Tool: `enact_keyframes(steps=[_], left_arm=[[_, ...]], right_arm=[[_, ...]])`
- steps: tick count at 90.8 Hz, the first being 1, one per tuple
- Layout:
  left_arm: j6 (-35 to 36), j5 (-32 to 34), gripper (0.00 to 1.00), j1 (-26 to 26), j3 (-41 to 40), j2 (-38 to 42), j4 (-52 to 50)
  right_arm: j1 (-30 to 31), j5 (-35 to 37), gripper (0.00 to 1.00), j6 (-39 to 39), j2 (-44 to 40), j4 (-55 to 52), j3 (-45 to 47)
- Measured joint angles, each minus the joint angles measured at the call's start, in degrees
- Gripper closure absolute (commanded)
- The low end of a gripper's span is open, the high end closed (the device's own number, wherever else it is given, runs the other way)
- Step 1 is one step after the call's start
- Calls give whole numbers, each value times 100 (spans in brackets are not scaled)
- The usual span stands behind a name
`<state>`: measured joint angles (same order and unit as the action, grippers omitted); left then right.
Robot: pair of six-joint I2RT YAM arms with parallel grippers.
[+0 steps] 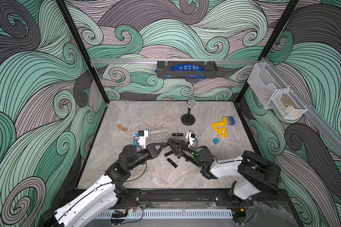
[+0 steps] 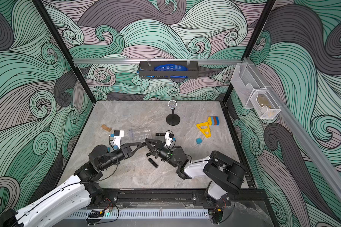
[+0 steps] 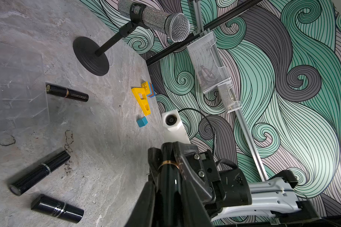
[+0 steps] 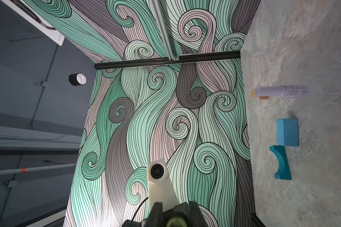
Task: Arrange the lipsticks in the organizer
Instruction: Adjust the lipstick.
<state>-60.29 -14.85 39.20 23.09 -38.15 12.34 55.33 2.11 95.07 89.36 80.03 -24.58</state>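
Held lipstick (image 3: 167, 171): midair, with left gripper (image 3: 168, 192) and right gripper (image 3: 166, 153) both clamped on it, probably a handover to re-aim it.
Organizer (image 1: 158, 134): on the table just beyond the grippers.
Loose lipsticks (image 3: 67, 93) (image 3: 40, 173) (image 3: 57, 208): lying nearby.

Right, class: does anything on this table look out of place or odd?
Both the left gripper and right gripper pinch the same lipstick at once, which looks odd. Three other lipsticks lie on their sides at different angles on the table, none in the clear organizer.
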Motion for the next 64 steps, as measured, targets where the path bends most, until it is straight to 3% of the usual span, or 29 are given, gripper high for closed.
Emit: enact_keyframes(steps=[17,26,32,37,48,64], left_arm=[[153,48,96,0,35,50,-313],[212,107,97,0,39,127,-448],[245,133,97,0,50,138,-487],[275,146,93,0,96,118,-535],[302,105,70,0,243,-63,-603],[326,-33,71,0,413,-321,-708]], right_arm=[[0,-9,65,81,94,-2,0],[-9,-33,64,144,98,-4,2],[-28,-52,70,164,98,-13,2],[-44,-72,74,155,96,-57,2],[-72,-57,80,188,94,-98,2],[-98,-42,82,199,94,-96,9]])
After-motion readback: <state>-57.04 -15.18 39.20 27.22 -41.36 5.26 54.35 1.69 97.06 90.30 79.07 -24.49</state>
